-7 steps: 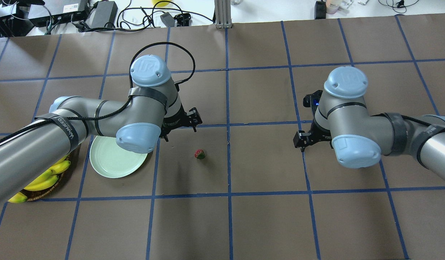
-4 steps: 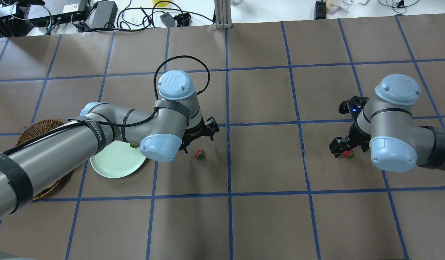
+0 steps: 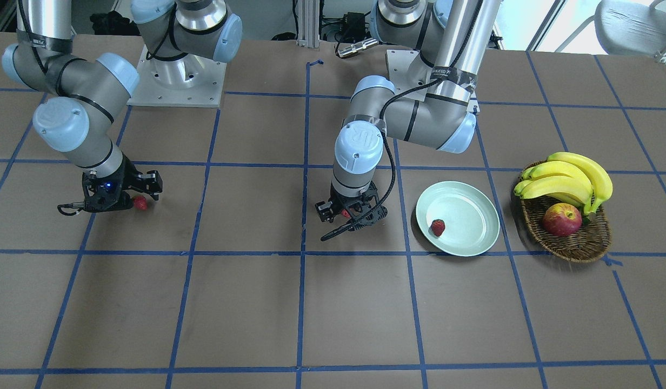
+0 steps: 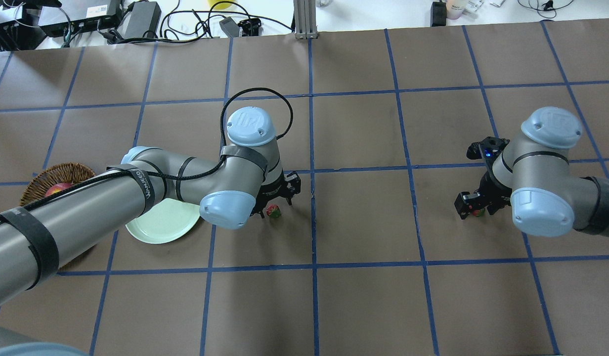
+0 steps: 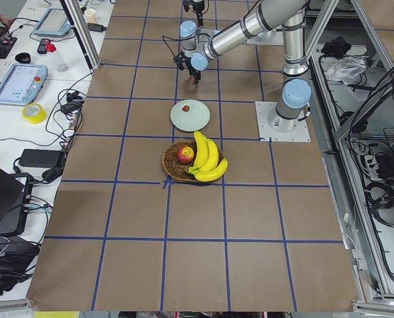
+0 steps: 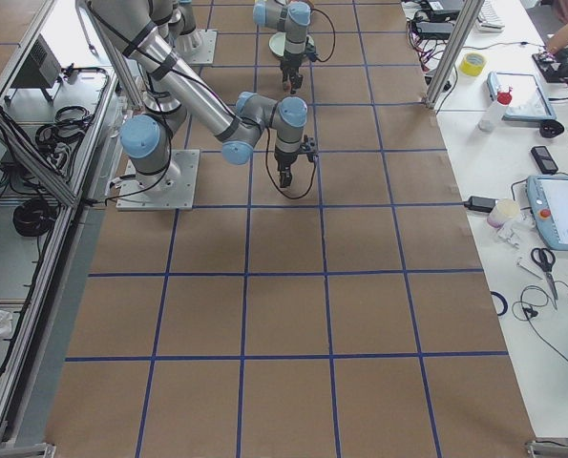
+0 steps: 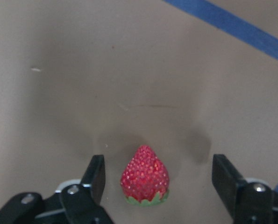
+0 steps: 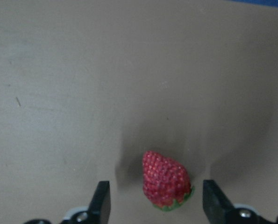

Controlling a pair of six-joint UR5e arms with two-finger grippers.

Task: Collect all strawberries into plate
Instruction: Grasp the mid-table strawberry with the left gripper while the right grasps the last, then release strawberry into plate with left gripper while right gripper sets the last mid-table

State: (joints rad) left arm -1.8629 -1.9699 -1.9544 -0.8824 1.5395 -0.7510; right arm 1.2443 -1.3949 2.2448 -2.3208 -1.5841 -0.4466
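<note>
The mint-green plate (image 3: 473, 213) holds one strawberry (image 3: 438, 227) near its edge. A second strawberry (image 7: 145, 176) lies on the table right of the plate in the overhead view (image 4: 273, 211). My left gripper (image 7: 158, 170) is open and low over it, one finger on each side, apart from it. A third strawberry (image 8: 167, 179) lies far to the right (image 4: 478, 212). My right gripper (image 8: 157, 191) is open and straddles it the same way. In the overhead view the left arm hides part of the plate (image 4: 156, 227).
A brown wicker basket (image 3: 576, 246) with bananas (image 3: 565, 178) and a red-yellow apple (image 3: 561, 220) stands just beyond the plate, on my left. Blue tape lines grid the brown table. Cables and boxes lie past the far edge.
My left gripper has moved right from beside the plate to the middle strawberry. My right gripper has moved right and now straddles the far strawberry.
</note>
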